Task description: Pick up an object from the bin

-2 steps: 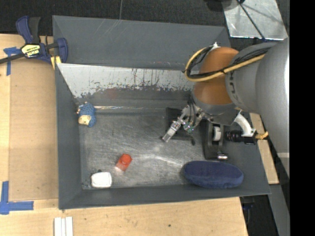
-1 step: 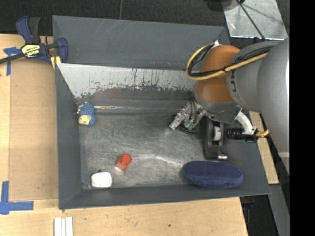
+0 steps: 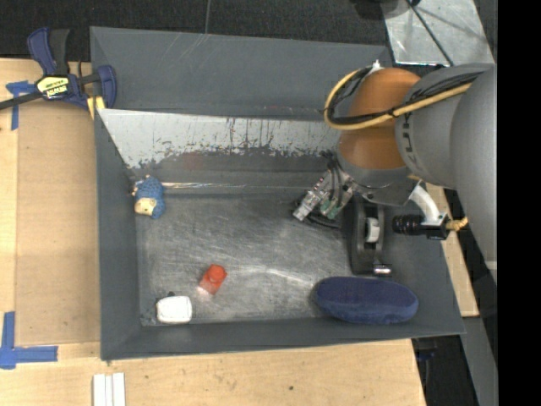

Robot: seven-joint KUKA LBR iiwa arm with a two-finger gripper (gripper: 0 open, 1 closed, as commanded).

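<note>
My gripper (image 3: 370, 256) hangs low at the bin's right side, pointing toward the front wall. Directly in front of its tip lies a dark blue oval cushion-like thing (image 3: 365, 301) against the front right wall; the tip is just above its upper edge, and I cannot tell whether they touch. Nothing shows in the gripper.
A small red-capped bottle (image 3: 211, 279) lies at front left of centre. A white rounded block (image 3: 174, 309) sits in the front left corner. A small blue and yellow toy (image 3: 149, 197) rests by the left wall at the back. The arm covers the bin's right back part.
</note>
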